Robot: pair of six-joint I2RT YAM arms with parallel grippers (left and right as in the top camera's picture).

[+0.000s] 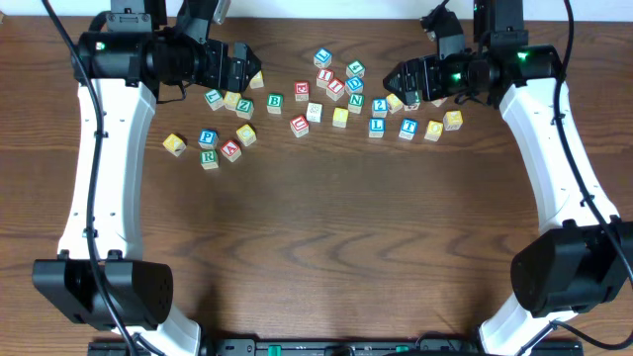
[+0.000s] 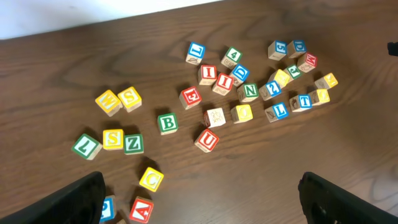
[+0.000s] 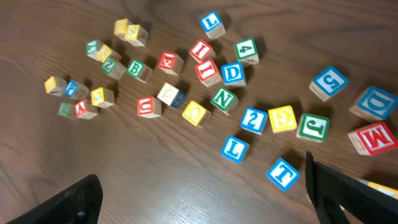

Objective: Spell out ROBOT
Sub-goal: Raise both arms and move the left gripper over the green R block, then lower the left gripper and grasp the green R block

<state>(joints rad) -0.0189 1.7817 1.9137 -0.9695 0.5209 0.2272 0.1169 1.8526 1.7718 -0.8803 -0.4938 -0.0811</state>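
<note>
Across the upper middle of the overhead frame, letter blocks lie scattered on the dark wood-grain desk; a pale wall edges its far side. Flanking them, the left gripper and right gripper hover, both spread wide.

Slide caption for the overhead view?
Overhead: left gripper and right gripper poised over scattered letter blocks on a wooden table; ROBOT not yet spelled.

My left arm and right arm both stretch fwd, one per side, wrists turned inward toward ea. other. The left gripper is spread wide; the right gripper likewise, its fingers far apart. Both prob. hover, tho height's hard to judge.
</note>
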